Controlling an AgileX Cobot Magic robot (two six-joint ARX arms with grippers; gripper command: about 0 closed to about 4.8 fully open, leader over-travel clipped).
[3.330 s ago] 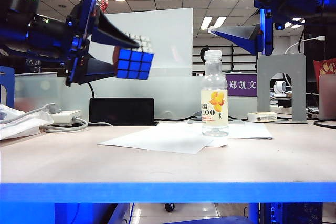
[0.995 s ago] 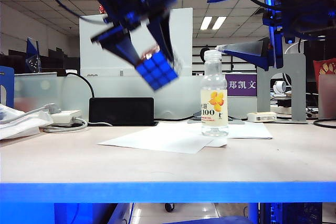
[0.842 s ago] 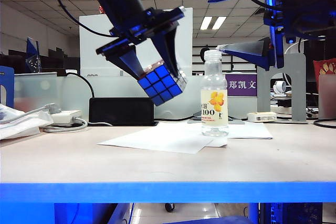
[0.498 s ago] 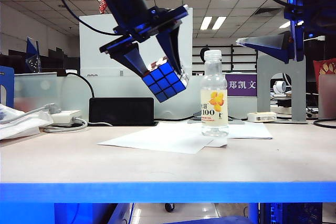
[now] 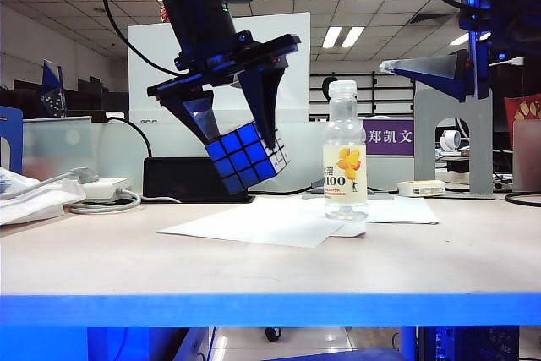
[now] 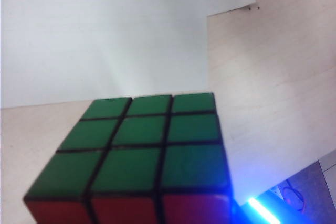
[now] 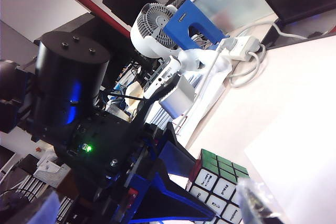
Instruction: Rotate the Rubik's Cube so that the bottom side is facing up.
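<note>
The Rubik's Cube (image 5: pixel 243 158) hangs tilted above the white paper (image 5: pixel 254 227), its blue face toward the exterior camera. My left gripper (image 5: pixel 241 151) points down from above and is shut on it, one black finger on each side. In the left wrist view the Rubik's Cube (image 6: pixel 147 145) shows a green face and a red edge, with its fingers out of frame. The right wrist view shows the Rubik's Cube (image 7: pixel 219 182) with white printed stickers between the left fingers (image 7: pixel 176 203). My right gripper (image 5: pixel 378 28) hangs open, high at the right, above the bottle.
A clear bottle (image 5: pixel 346 156) with a yellow label stands on the paper right of the cube. A black box (image 5: pixel 194 179) and cables (image 5: pixel 101 194) lie behind at the left. A metal bookend (image 5: pixel 454 137) stands at the back right. The table edge (image 5: pixel 254 309) is blue.
My left gripper has turned to point downward and sunk toward the paper with the cube in it. The right gripper has shifted a little to the right.
</note>
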